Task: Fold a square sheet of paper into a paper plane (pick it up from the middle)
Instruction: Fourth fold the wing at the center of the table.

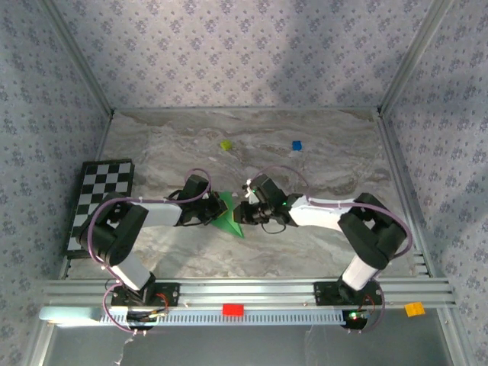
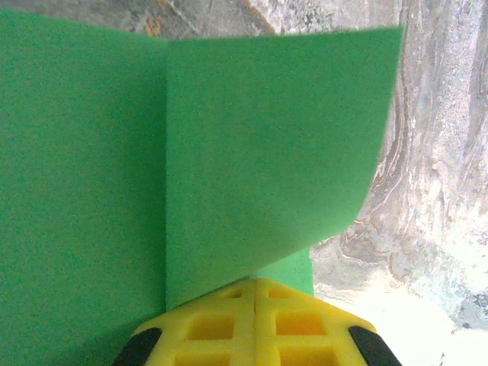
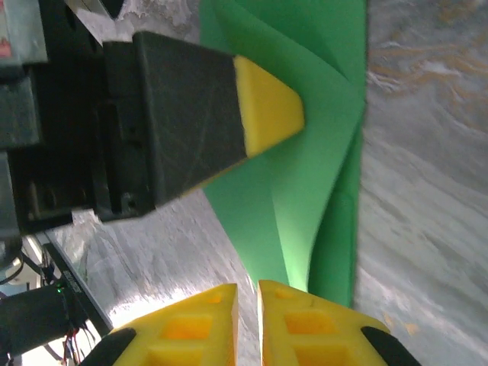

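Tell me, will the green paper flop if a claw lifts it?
Probably floppy: the green paper curves up in a loose flap instead of lying flat. It looks thin and light, so a push would likely slide it over the smooth table. Its creases stand up, so folds may stiffen it a bit.
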Motion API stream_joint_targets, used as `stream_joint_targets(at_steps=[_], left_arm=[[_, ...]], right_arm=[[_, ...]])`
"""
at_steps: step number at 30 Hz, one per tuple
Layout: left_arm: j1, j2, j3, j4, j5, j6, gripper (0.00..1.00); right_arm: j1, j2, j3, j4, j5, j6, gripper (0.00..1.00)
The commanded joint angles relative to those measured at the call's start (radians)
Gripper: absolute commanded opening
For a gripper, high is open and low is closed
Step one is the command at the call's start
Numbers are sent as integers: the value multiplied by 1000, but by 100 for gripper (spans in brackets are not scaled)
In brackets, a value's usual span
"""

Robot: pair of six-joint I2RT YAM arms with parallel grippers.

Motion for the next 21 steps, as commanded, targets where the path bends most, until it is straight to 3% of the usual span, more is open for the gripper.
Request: stream_joint_targets(at_steps=[1,9,21], left_arm=[[3,0,-25,-65,-31,10,0],[4,-2,-25,-66,-30,13,0],[4,-14,-12,-57,-17,20,0]], right_arm=[[8,64,71,21,-37,36,14],[0,168,111,-21,-18,85,11],[-13,174,37,-42,4,99,9]])
